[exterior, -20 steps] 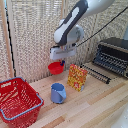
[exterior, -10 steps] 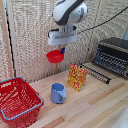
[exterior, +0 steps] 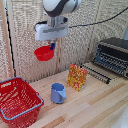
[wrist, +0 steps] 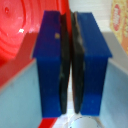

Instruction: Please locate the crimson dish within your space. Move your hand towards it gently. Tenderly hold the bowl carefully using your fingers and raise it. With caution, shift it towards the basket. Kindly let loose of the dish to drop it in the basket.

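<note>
Red bowl (exterior: 44,53) held aloft at upper left of frame, rim pinched between narrow-set fingers (wrist: 52,60) of gripper (exterior: 52,47); basket (exterior: 18,100) at lower left, blue mug (exterior: 58,93) beside it

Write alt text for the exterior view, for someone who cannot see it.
A white robot gripper holds a red bowl in the air, above a wooden table. On the table stand a red wire basket at the view's left, a blue mug, a yellow-red box and a toaster oven at the right.
</note>
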